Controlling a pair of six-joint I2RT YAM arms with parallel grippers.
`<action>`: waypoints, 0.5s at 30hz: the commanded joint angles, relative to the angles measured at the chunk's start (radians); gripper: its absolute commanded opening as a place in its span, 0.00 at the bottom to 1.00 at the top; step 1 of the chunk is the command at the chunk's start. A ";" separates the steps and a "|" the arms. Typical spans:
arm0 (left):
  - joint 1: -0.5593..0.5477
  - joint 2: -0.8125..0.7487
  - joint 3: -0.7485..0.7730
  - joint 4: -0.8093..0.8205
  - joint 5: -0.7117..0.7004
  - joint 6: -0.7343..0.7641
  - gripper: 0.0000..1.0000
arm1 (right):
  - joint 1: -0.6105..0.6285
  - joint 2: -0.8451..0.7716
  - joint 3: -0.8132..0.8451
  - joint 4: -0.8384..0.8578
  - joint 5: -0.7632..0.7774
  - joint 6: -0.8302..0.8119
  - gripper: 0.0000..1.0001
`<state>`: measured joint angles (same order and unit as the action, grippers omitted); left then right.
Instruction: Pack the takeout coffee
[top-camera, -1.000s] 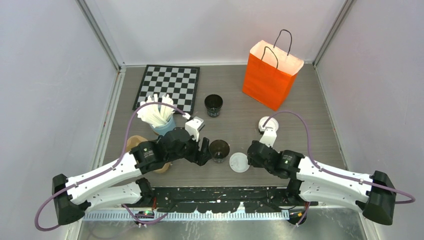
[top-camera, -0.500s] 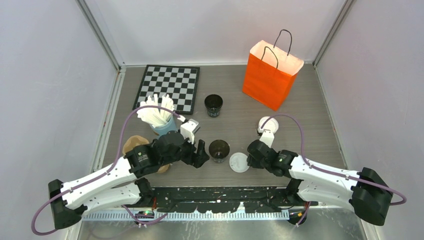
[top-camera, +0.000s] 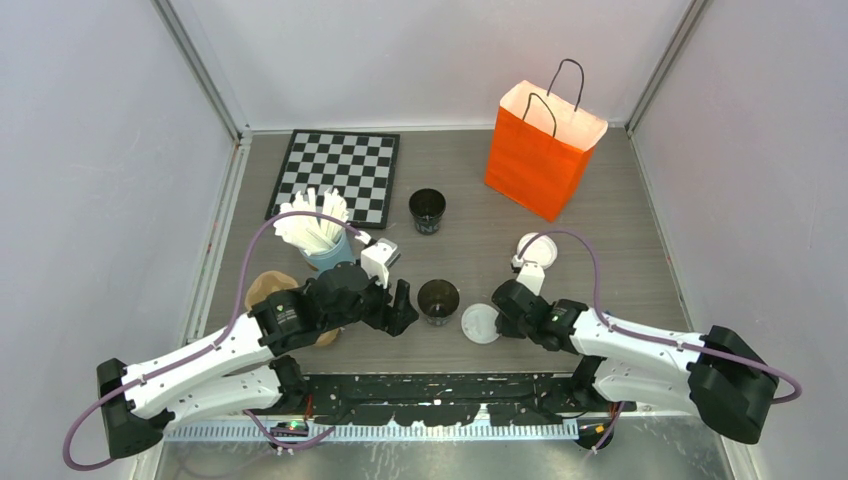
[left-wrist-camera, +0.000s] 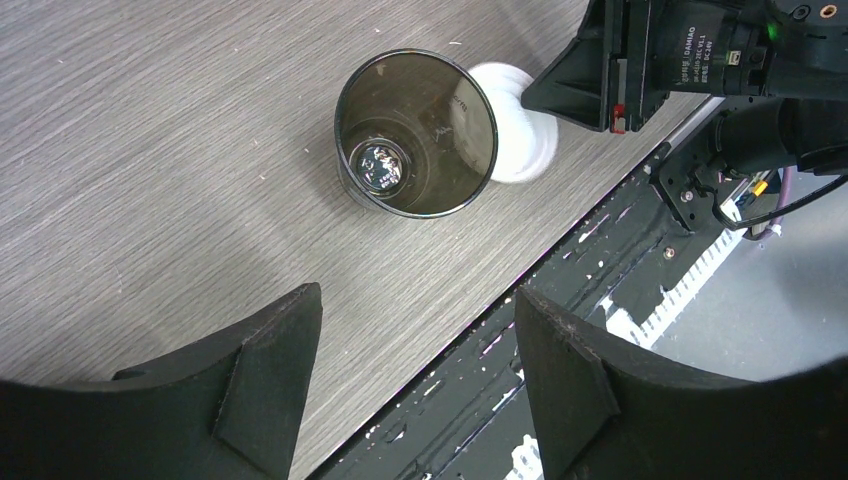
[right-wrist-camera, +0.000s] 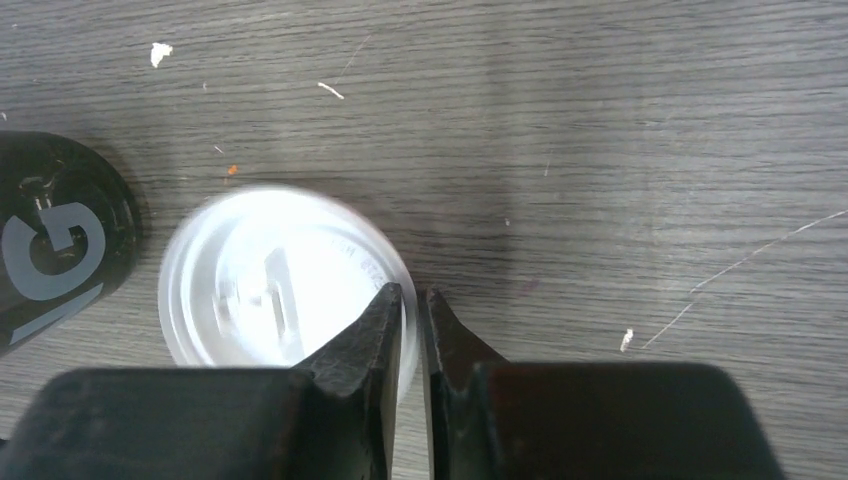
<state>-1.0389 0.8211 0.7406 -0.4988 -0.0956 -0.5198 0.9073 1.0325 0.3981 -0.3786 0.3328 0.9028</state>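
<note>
Gaping black cup (top-camera: 438, 301) beside white lid (top-camera: 480, 323)

Your left gripper (left-wrist-camera: 415, 300) has its jaws spread, with bare table between them and the open black cup (left-wrist-camera: 415, 135). That lane is free. The white lid (left-wrist-camera: 520, 135) lies just beside the cup, with the right gripper (right-wrist-camera: 412, 295) pinched on its rim, so that side is blocked. The blue cup of sticks (top-camera: 322, 240) crowds your left wrist. There's open table between the far cup (top-camera: 427, 210) and the orange bag (top-camera: 540, 150).

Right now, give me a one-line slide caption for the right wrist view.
Right gripper pinches the rim of a white lid beside a black cup with pale print.
</note>
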 joint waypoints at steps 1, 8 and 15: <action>-0.003 -0.011 0.006 0.031 -0.009 -0.002 0.72 | -0.005 0.017 0.017 0.033 0.000 -0.021 0.13; -0.002 -0.006 0.024 0.036 0.005 0.067 0.72 | -0.005 -0.024 0.077 -0.081 0.017 -0.012 0.00; -0.003 -0.006 0.048 0.119 0.063 0.382 0.81 | -0.004 -0.227 0.203 -0.321 0.073 -0.017 0.00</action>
<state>-1.0389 0.8207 0.7410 -0.4816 -0.0662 -0.3656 0.9073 0.9264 0.5041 -0.5552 0.3450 0.8909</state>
